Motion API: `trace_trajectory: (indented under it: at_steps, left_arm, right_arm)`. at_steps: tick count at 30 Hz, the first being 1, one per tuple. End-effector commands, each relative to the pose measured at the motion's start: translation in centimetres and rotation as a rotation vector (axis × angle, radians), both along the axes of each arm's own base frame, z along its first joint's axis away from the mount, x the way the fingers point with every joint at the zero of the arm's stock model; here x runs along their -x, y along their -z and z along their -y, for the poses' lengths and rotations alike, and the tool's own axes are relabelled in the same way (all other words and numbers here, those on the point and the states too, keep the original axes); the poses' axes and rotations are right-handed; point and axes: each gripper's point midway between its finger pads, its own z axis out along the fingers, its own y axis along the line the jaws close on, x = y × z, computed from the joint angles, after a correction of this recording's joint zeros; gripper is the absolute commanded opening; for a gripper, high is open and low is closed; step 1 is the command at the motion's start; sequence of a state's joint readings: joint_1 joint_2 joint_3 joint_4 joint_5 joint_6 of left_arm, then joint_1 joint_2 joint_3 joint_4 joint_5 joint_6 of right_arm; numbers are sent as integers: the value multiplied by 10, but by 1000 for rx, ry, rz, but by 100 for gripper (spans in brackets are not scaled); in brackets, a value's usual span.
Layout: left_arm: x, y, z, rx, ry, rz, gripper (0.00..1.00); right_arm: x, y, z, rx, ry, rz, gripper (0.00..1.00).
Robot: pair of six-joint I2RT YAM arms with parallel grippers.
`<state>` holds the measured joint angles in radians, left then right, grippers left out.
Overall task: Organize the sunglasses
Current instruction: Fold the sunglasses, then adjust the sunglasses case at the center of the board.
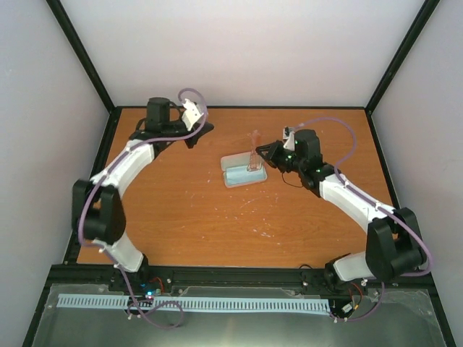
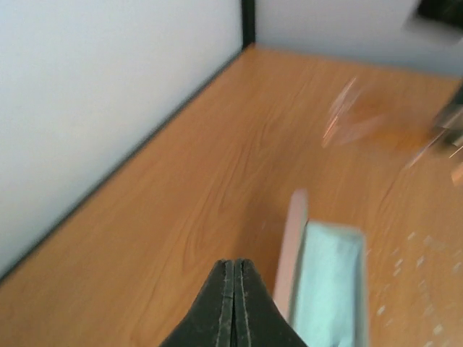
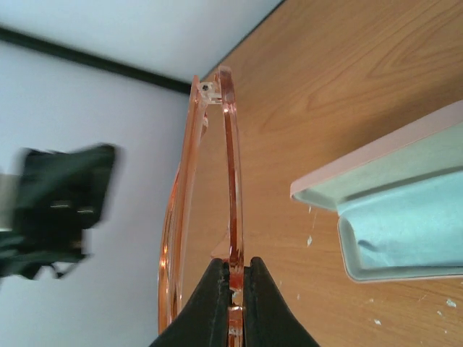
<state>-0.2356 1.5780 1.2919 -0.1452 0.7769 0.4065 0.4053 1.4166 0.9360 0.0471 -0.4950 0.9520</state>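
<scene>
My right gripper (image 3: 233,269) is shut on the sunglasses (image 3: 233,173), pinching the thin amber frame edge-on and holding the pair upright above the table. In the top view the sunglasses (image 1: 254,153) hang over the far right part of the open pink case (image 1: 243,171), with the right gripper (image 1: 264,157) just right of it. The case (image 3: 376,163) lies open with the light blue cloth (image 3: 409,228) inside. My left gripper (image 2: 234,266) is shut and empty, above the table left of the case (image 2: 291,246); in the top view it (image 1: 195,130) is a little left of the centre.
The wooden table (image 1: 202,210) is ringed by a black frame and white walls. The back wall (image 2: 108,94) is close to the left gripper. White specks lie on the table near the case.
</scene>
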Motion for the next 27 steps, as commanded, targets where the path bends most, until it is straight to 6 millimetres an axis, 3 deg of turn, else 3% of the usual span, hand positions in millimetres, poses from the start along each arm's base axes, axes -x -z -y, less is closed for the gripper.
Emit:
trace_trajectory:
  at_steps: [1,4,9,14,20,27]
  left_arm:
    - [-37,108,-16,-218,-36,-184,1]
    - [-50,142,-12,-250,-12,-283,1]
    - [-60,179,-6,-255,10,-386,1]
    - [-63,195,-1,-240,10,-433,1]
    - [-50,215,10,-232,44,-498,3]
    - [-33,222,34,-230,106,-552,4]
  right_arm:
    - [-19,-31,29,-102,250,70,3]
    - [-17,-28,49,-100,365,63,3]
    - [1,-13,80,-103,507,19,3]
    - [17,-4,95,-82,551,0,3]
    - [25,3,106,-88,598,-15,3]
    - [30,0,114,-65,629,-18,3]
